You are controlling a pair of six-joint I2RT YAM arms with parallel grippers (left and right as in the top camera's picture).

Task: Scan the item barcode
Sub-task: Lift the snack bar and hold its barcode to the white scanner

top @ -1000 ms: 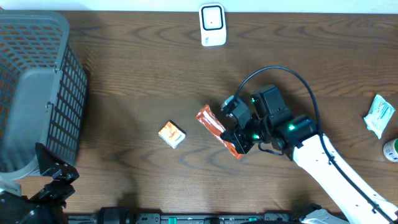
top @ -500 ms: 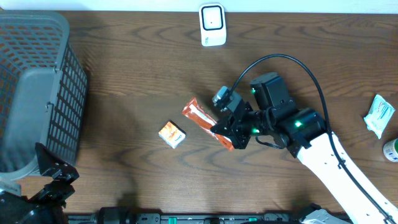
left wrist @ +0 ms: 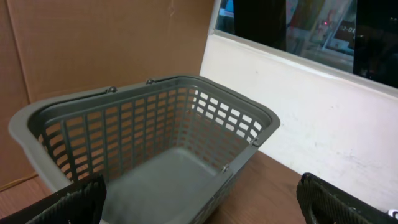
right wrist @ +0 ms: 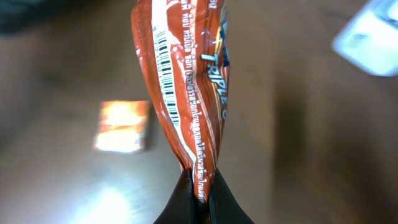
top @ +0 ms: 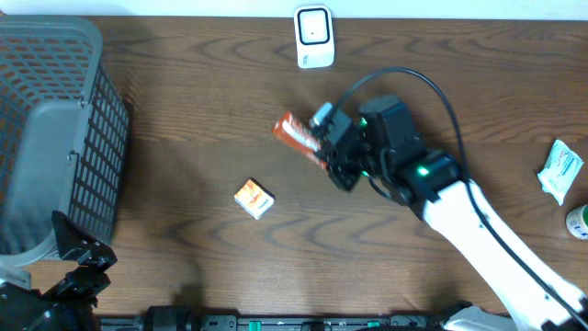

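An orange snack packet [top: 296, 136] hangs above the table's middle, pinched at one end by my right gripper [top: 327, 154], which is shut on it. Through the right wrist camera the packet [right wrist: 185, 81] stands upright from the gripper [right wrist: 200, 194], its barcode [right wrist: 165, 68] running down the left side. A white scanner [top: 313, 37] stands at the table's far edge, beyond the packet. My left gripper [left wrist: 199, 202] is open by the near left corner, with nothing between its fingers [left wrist: 74, 204], and faces the basket.
A grey mesh basket [top: 55, 138] fills the left side of the table. A small orange box [top: 254, 199] lies near the middle. At the right edge lie a white pouch [top: 559, 170] and part of a round container [top: 579, 221].
My right arm has lifted the packet off the table and carried it left and toward the far edge, nearer the scanner. The left arm has not moved.
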